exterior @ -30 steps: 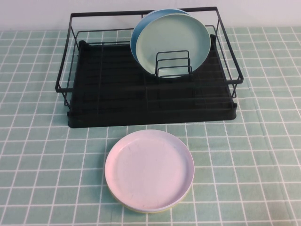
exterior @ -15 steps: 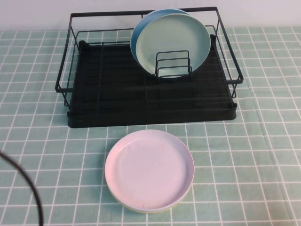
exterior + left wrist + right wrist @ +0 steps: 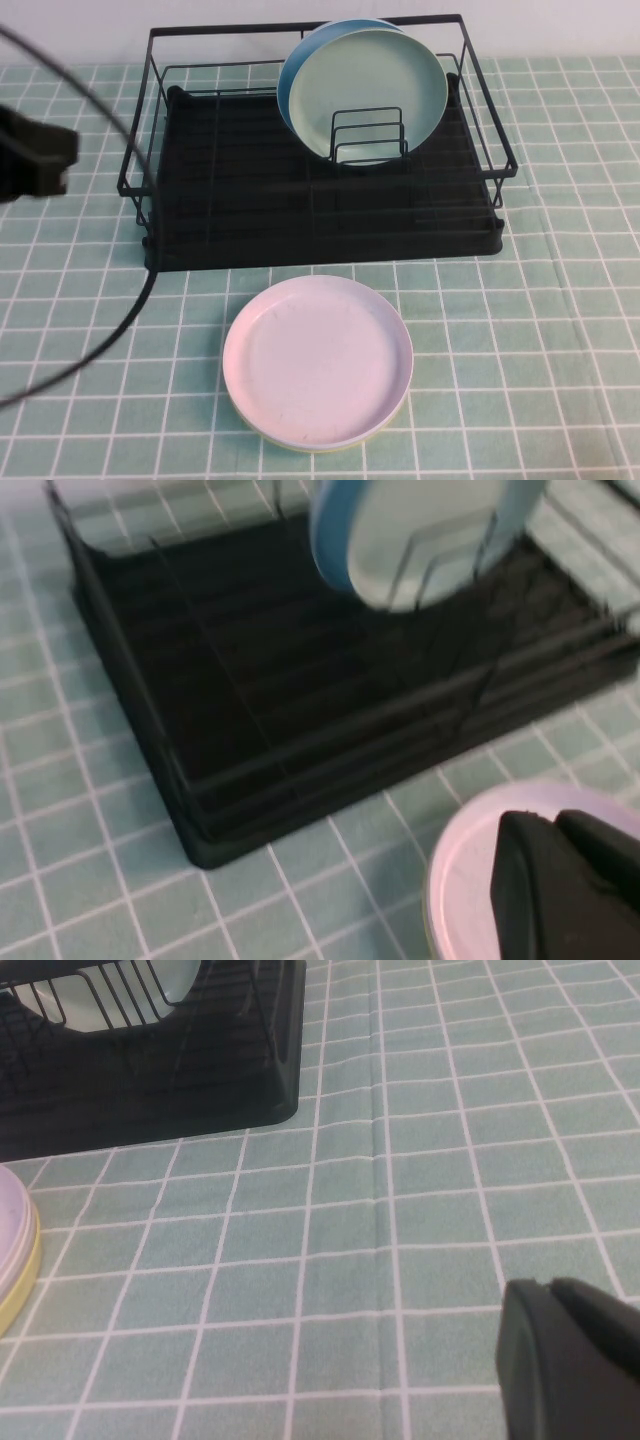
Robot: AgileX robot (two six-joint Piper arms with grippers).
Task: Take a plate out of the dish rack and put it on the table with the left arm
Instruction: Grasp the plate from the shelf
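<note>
The left claw (image 3: 35, 160) has entered at upper left; its state is unclear. The plate (image 3: 368, 95) stands upright in the rack (image 3: 320, 215), face toward the camera. The right claw (image 3: 565, 1365) hangs over the worktop (image 3: 420, 1180), apparently together.

1. Three plates are showing: a mint plate (image 3: 372, 92) and a blue plate (image 3: 292, 85) are standing in the rack, and a pink-white plate (image 3: 317, 360) is lying on the near table (image 3: 560, 330).
2. One rack (image 3: 250, 200) is sitting at the far side.
3. Two grippers are showing: the left gripper (image 3: 30, 160) is hovering at the far left, and the right gripper (image 3: 565, 1360) is appearing only in its wrist view.
4. One cable (image 3: 110, 320) is looping on the left.
</note>
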